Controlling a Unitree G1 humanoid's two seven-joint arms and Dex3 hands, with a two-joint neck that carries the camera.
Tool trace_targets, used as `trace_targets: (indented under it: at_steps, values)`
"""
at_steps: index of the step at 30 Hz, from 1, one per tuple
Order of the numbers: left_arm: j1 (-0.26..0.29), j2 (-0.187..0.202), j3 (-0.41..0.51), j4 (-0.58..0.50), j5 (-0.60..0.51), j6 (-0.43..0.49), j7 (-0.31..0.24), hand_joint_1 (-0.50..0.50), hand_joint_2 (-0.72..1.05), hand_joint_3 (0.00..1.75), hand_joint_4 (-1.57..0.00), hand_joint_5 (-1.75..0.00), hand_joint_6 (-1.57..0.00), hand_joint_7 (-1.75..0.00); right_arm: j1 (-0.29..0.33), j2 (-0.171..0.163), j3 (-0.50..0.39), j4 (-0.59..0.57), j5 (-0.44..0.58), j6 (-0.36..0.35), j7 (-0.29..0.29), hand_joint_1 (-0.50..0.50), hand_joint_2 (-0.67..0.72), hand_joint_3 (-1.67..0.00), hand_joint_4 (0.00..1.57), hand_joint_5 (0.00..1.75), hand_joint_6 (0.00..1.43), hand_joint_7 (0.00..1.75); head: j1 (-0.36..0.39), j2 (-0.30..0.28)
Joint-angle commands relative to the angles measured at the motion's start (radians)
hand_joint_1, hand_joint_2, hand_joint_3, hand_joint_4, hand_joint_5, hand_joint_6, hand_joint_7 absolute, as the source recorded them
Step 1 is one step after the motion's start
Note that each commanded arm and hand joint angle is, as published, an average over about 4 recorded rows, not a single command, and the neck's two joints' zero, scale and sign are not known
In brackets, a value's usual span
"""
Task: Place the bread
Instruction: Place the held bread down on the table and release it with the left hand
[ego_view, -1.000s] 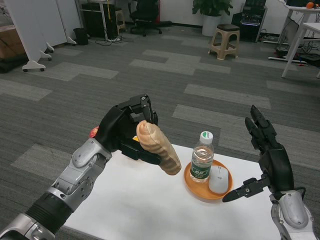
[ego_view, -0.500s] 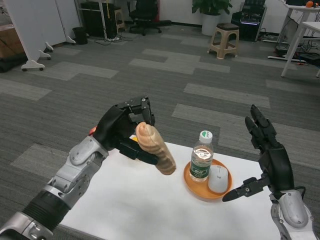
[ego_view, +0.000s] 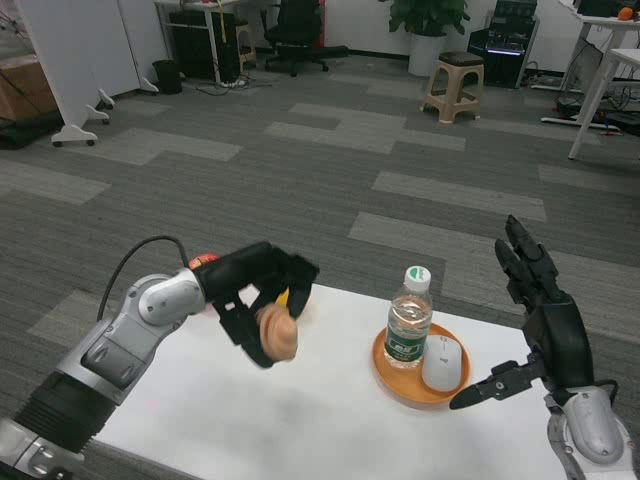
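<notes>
Presently the bread (ego_view: 277, 335), a tan loaf seen nearly end-on, is grasped in the left hand (ego_view: 255, 295), whose black fingers are wrapped over its top and sides while it is held above the white table (ego_view: 300, 420), towards the table's left half. Whether the loaf's lower end is already touching the tabletop cannot be told from this angle. For the placing to be done well, the loaf should probably be lowered until it is resting on the bare surface before the fingers are loosened, and it should be kept clear of the orange plate (ego_view: 392, 382), which lies well to the right with a water bottle (ego_view: 408, 322) and a white computer mouse (ego_view: 443, 363) on it. The right hand (ego_view: 540, 330) is held raised at the table's right edge, its fingers spread and nothing grasped.
</notes>
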Motion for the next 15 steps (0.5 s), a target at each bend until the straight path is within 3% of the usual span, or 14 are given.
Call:
trace_targets:
  at_steps: [1,7,11,15]
  values:
    - [-0.033,0.035,-0.094,-0.023,0.111,0.153,-0.085,0.50,0.52,0.09,-1.35,-1.75,-1.23,-1.68,-0.007,-0.003,0.003,0.013,0.008,0.000,0.000,-0.08,0.15,0.00,0.00,0.00,0.00,0.00,0.013,-0.002]
    - [-0.136,0.044,-0.302,0.011,0.245,0.423,-0.189,0.50,0.52,0.09,-1.34,-1.75,-1.18,-1.68,-0.010,-0.002,0.013,0.026,0.009,0.000,-0.002,-0.08,0.15,0.00,0.00,0.00,0.00,0.00,0.042,0.003]
    - [-0.170,0.022,-0.342,0.097,0.297,0.456,-0.192,0.50,0.49,0.09,-1.27,-1.75,-1.13,-1.68,-0.009,0.002,0.010,0.026,0.010,0.000,-0.002,-0.10,0.15,0.00,0.00,0.00,0.00,0.00,0.033,0.005]
    - [-0.216,-0.011,-0.351,0.213,0.321,0.453,-0.185,0.50,0.43,0.09,-1.10,-1.75,-1.03,-1.68,-0.009,0.003,0.009,0.028,0.010,0.000,-0.002,-0.08,0.15,0.00,0.00,0.00,0.00,0.00,0.033,0.005]
